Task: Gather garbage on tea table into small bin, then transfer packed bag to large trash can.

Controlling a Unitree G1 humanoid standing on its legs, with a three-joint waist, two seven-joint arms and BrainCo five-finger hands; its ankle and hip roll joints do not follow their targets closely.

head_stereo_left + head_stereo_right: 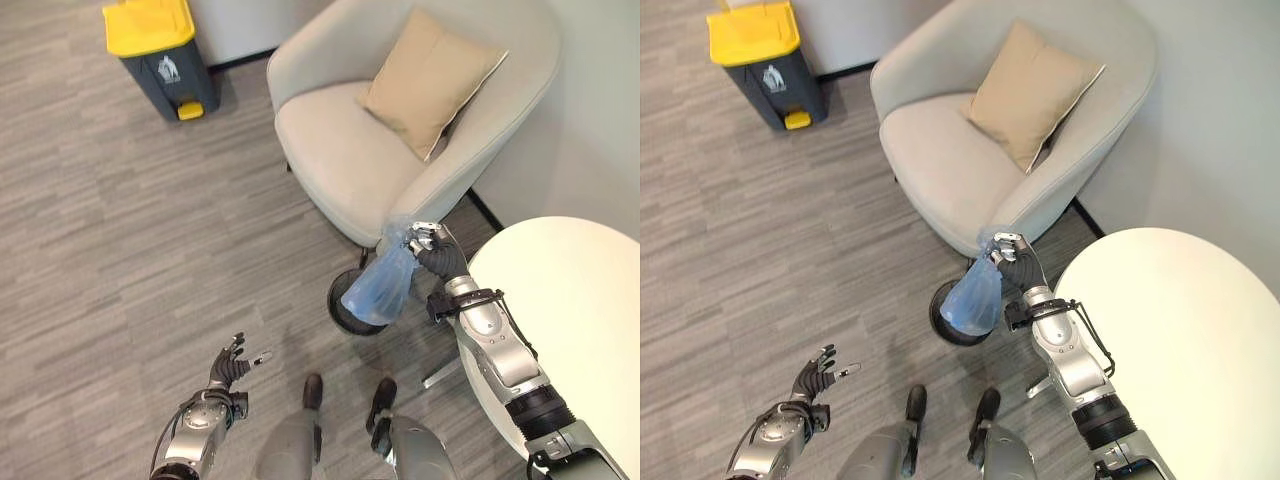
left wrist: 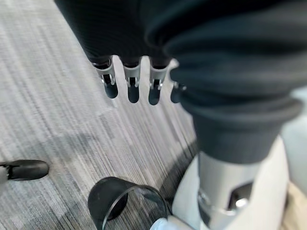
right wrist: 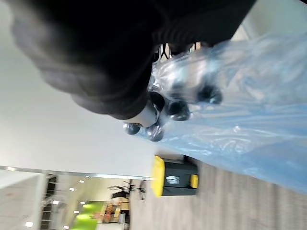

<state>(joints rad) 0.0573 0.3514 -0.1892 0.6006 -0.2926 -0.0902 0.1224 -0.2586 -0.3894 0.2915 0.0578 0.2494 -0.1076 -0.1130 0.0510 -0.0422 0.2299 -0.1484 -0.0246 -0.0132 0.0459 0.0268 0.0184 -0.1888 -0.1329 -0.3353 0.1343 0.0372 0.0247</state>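
Observation:
My right hand is shut on the gathered top of a blue plastic bag, which hangs beside the armchair, over a small black bin on the floor. In the right wrist view the fingers curl round the bag's crinkled blue film. The large dark trash can with a yellow lid stands far off at the back left, also seen as the trash can. My left hand hangs low over the floor with fingers straight and empty. The small bin shows ahead and to the right of it.
A beige armchair with a tan cushion stands just behind the bag. The round white tea table is at the right. Grey plank floor stretches open between me and the large can.

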